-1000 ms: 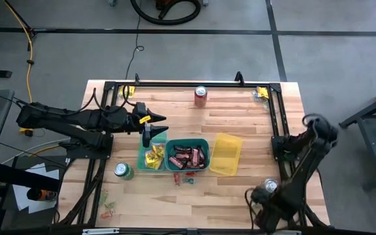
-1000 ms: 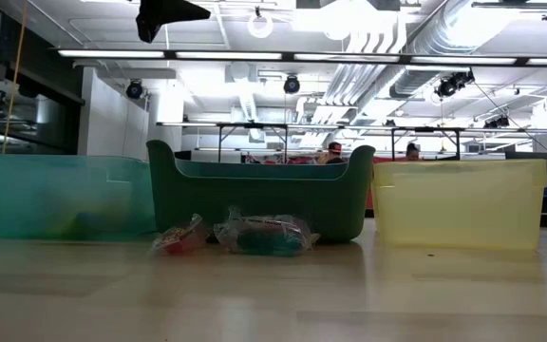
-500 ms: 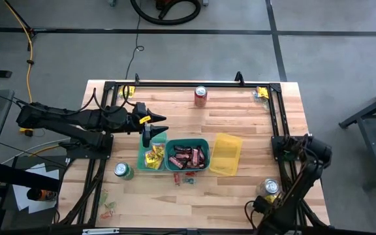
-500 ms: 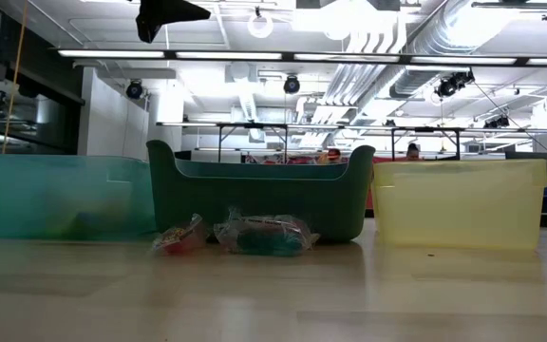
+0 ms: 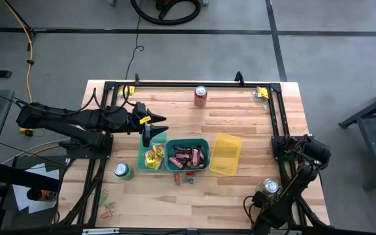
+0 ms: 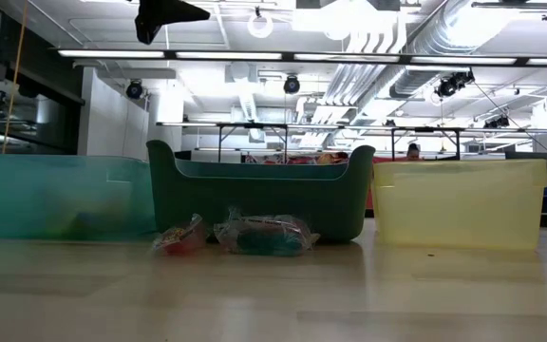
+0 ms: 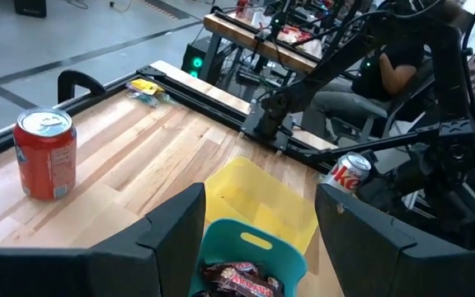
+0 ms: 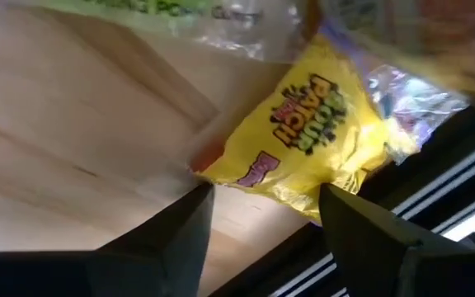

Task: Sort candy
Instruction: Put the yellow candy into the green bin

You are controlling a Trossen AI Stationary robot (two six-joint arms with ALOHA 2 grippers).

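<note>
From above, your left end effector (image 5: 154, 125) hangs over the far edge of the light teal bin (image 5: 150, 154), fingers apart and empty. That bin holds yellow candy packets (image 5: 153, 156); the darker teal bin (image 5: 188, 155) beside it holds brown-red bars (image 5: 188, 156), and the yellow bin (image 5: 226, 154) stands on its other side. A few clear-wrapped sweets (image 5: 184, 178) lie on the table (image 5: 240, 189) just in front of the darker bin, and more (image 5: 108, 209) lie near the front left corner. A red can (image 5: 201, 96) stands at the far edge, a green can (image 5: 123, 171) near the light teal bin. Your right arm is folded at the table's right front corner.

At table height, the three bins stand in a row, with two clear-wrapped sweets (image 6: 254, 235) touching the front of the middle one.

Your left wrist camera shows the two fingers spread above the darker bin's bars (image 7: 242, 280), the red can (image 7: 46, 154) off to one side.

Your right wrist camera shows the right end effector (image 8: 264, 216) with fingers parted, closing on a yellow packet (image 8: 303, 136) between them.
</note>
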